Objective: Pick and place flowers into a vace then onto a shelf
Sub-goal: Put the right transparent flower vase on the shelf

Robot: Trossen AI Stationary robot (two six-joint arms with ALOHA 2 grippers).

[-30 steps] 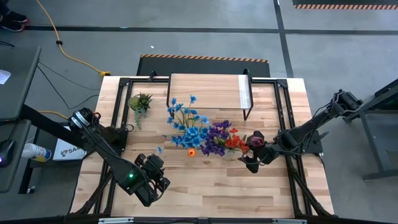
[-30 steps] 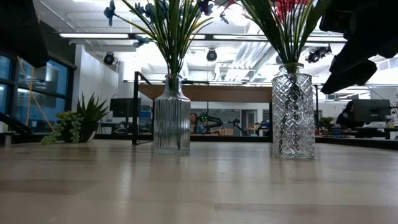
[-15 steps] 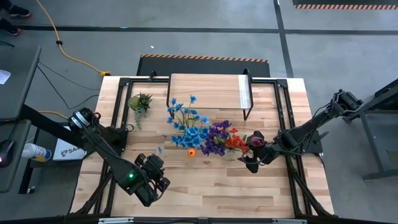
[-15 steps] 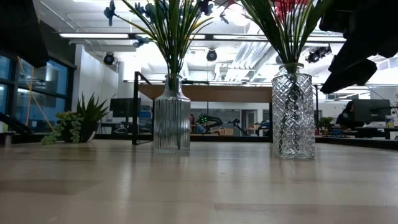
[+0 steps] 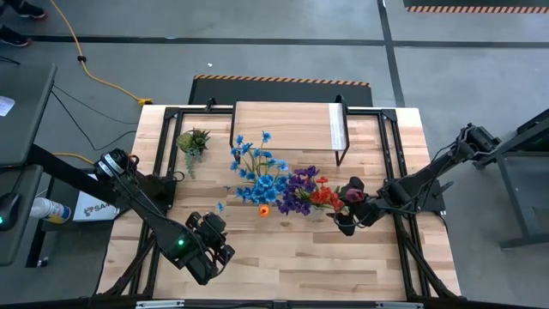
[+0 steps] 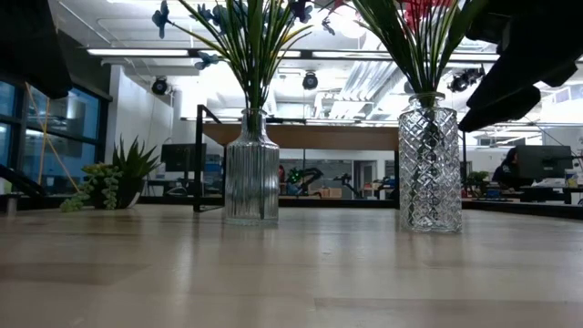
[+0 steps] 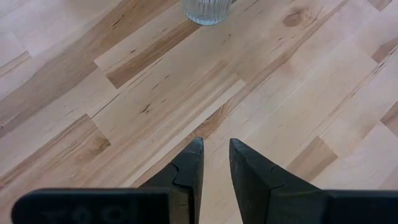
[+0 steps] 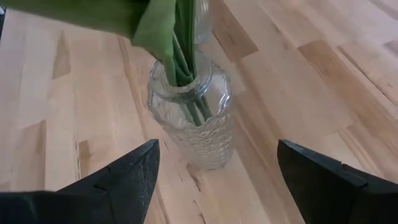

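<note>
While spread wide, right end effector (image 8: 214,168) faces diamond-cut glass vase (image 8: 198,121) (green stems) | left end effector (image 7: 214,165) near-clenched, empty

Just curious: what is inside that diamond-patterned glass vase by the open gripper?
Green stems go down through the neck of the diamond-patterned vase, with red and purple blooms on top. The patterned glass blurs the stem ends, so water cannot be judged.

Two vases stand side by side mid-tabletop (image 5: 283,249), each with flowers in it: the left vase (image 6: 251,169) holds one bunch (image 5: 257,176), the right vase (image 6: 429,162) the other (image 5: 309,193). The shelf (image 5: 287,127) stands behind them at the far edge. A potted plant (image 5: 193,140) sits left of the shelf.
</note>
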